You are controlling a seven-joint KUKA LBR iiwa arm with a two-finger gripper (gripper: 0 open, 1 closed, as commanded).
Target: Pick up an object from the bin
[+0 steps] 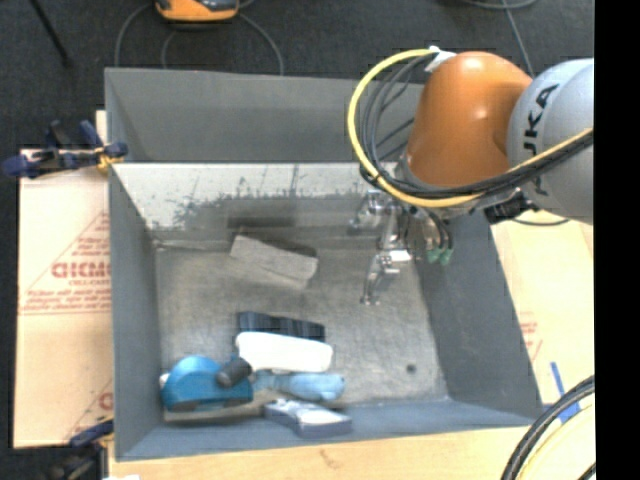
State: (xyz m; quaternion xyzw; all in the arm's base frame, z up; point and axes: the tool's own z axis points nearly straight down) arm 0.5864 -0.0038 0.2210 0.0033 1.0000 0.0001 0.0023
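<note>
Grey block (272,260) is lying flat, slightly askew, on the floor of the bin (130,298) near the back wall, left of centre. The end effector (378,286) is hanging over bare floor just to the right of the block, apart from it, with nothing visibly in its grasp; whether it is open or closed cannot be told. Above it the orange cover (468,118) of the arm is reaching in from the right. A heap is sitting in the front left corner: a dark ridged piece (280,324), a white oblong piece (285,351) touching it, a blue rounded object (200,383), and pale blue items (312,386) at the front wall.
</note>
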